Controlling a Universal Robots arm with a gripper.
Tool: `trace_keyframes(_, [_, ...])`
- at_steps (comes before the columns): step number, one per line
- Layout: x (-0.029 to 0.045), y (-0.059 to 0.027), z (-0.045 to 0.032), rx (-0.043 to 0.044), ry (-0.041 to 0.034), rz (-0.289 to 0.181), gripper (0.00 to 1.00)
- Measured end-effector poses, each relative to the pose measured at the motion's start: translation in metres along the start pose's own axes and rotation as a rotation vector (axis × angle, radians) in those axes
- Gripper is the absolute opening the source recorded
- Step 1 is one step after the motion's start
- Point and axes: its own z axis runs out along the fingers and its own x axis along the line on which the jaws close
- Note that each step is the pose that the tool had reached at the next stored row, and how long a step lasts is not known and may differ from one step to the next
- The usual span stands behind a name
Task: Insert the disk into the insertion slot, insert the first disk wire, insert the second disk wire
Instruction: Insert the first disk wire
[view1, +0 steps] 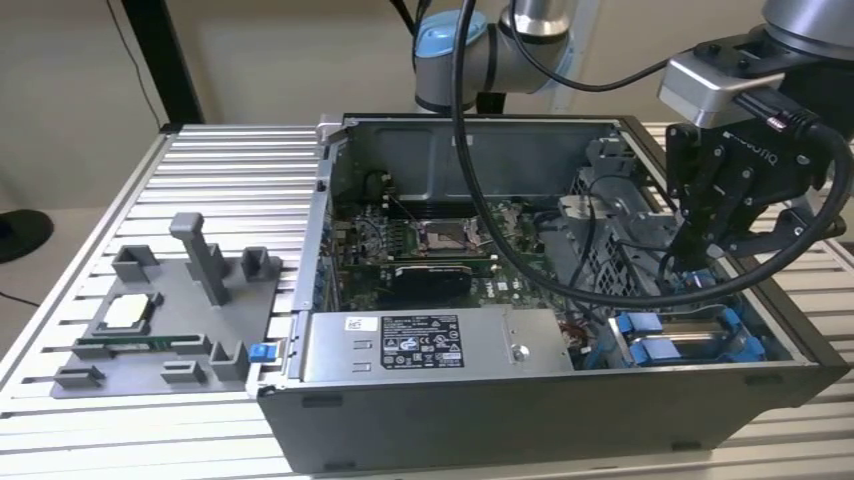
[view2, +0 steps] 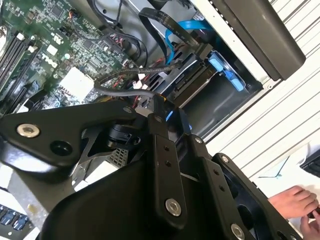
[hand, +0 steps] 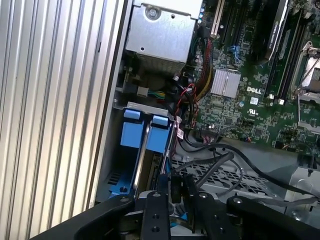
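Soft, even indoor light; faint, shallow shadows

Tally by kind, for your log.

- One robot arm (view1: 461, 50), one gripper (view1: 690, 258).
- One open computer case (view1: 534, 420) on one ribbed table (view1: 227, 170).
- Inside it you have one motherboard (view1: 521, 285) with one processor socket (view1: 442, 236).
- One grey power supply box (view1: 534, 350), two stickers (view1: 416, 341) on it.
- One perforated cage (hand: 220, 172).
- One silver heatsink (hand: 224, 82).
- Two blue carrier ends (hand: 132, 134), side by side.
- One flat blue cable (view2: 192, 24).
- Black cables: several, and you cannot count them where they tangle.
- One grey fixture tray (view1: 200, 330) holding one square silver chip (view1: 127, 311).
- At least one person's hand (view2: 295, 200).
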Motion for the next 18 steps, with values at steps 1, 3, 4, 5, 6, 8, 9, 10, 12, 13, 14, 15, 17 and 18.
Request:
trace_keyframes(1, [0.0, 0.0, 0.0, 0.0, -0.0001, 0.0, 1.0])
trace_keyframes(3, [0.0, 0.0, 0.0001, 0.0, -0.0002, 0.0, 0.0])
trace_keyframes(4, [-0.0001, 0.0, 0.0001, 0.0, -0.0001, 0.0, 0.0])
trace_keyframes(5, [-0.0002, -0.0001, 0.0, 0.0, 0.0, 0.0, 0.0])
trace_keyframes(6, [-0.0002, 0.0, 0.0, 0.0, 0.0001, 0.0, 0.0])
trace_keyframes(8, [-0.0002, -0.0001, 0.0, 0.0, 0.0, 0.0, 0.0])
trace_keyframes(9, [-0.0002, -0.0001, 0.0, 0.0, 0.0, 0.0, 0.0])
trace_keyframes(10, [-0.0003, -0.0001, 0.0, 0.0, 0.0, 0.0, 0.0])
trace_keyframes(12, [-0.0003, -0.0001, 0.0, 0.0, 0.0, 0.0, 0.0])
trace_keyframes(13, [-0.0003, -0.0001, 0.0, 0.0, 0.0, 0.0, 0.0])
trace_keyframes(14, [-0.0003, -0.0001, 0.0, 0.0, 0.0, 0.0, 0.0])
trace_keyframes(15, [-0.0003, -0.0001, 0.0, -0.0001, 0.0001, 0.0, 0.0])
trace_keyframes(17, [0.0012, -0.0022, 0.0, -0.0018, -0.0002, 0.0, 0.0])
trace_keyframes(18, [0.0022, -0.0034, 0.0001, -0.0031, -0.0006, 0.001, 0.0])
